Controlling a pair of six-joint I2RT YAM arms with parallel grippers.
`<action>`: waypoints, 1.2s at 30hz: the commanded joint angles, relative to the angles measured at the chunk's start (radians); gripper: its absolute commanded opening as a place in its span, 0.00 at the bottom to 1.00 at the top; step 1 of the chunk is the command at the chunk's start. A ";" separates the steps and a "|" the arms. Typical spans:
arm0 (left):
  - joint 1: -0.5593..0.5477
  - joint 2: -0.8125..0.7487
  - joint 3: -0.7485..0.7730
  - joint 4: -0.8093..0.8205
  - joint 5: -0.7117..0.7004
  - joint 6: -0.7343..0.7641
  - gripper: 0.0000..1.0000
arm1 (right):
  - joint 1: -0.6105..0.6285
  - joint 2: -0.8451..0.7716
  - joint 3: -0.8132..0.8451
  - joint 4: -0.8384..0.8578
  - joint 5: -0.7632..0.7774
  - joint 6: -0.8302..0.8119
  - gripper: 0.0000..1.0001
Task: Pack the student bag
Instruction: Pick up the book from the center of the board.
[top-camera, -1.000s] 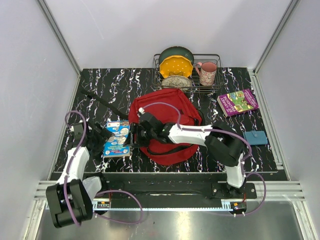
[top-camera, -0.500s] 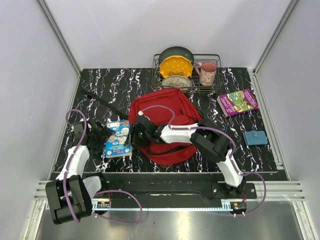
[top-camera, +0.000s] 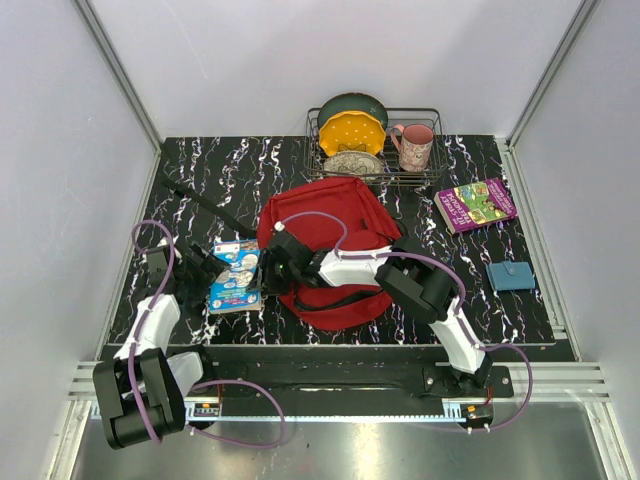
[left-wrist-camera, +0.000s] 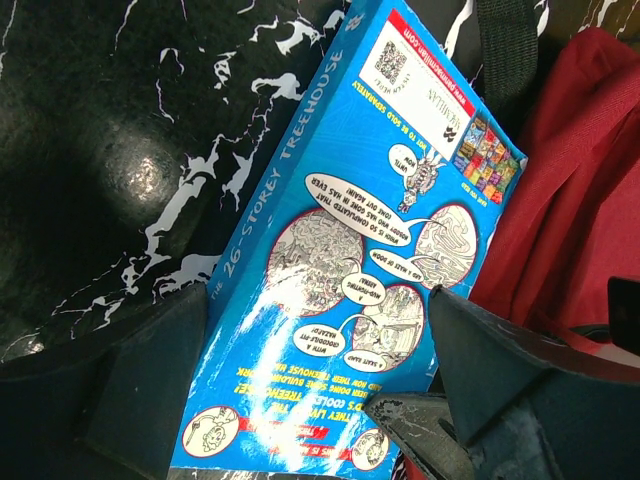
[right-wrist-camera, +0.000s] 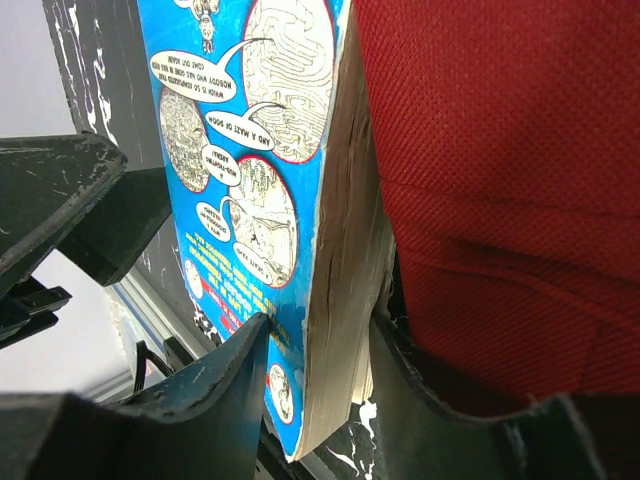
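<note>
**Two arms, one book:** The left arm (top-camera: 150, 325) rises from its base at the near-left corner of the desk (top-camera: 250, 165). Its wrist is turned to the right, and the left tool (top-camera: 205, 268) sits low with its jaws spread wide. One finger (left-wrist-camera: 150, 380) stands on either side of the near end of a blue paperback (left-wrist-camera: 340, 250). The right arm (top-camera: 350, 268) folds at the elbow and stretches leftward, forearm roughly level. The right tool (top-camera: 270, 272) faces its partner, and its fingers (right-wrist-camera: 200, 400) press the paperback's cover and page edge.

Lab cell: white panels (top-camera: 330, 50), aluminium frame (top-camera: 118, 72)
</note>
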 joint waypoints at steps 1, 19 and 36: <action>-0.007 -0.030 -0.020 0.010 0.140 -0.023 0.93 | 0.011 -0.010 0.030 0.060 0.029 -0.019 0.48; -0.007 -0.306 0.251 -0.338 -0.035 0.090 0.99 | 0.011 -0.205 -0.069 0.198 -0.030 -0.087 0.00; -0.007 -0.338 0.517 -0.392 0.153 0.109 0.99 | 0.003 -0.610 -0.259 0.325 -0.034 -0.107 0.00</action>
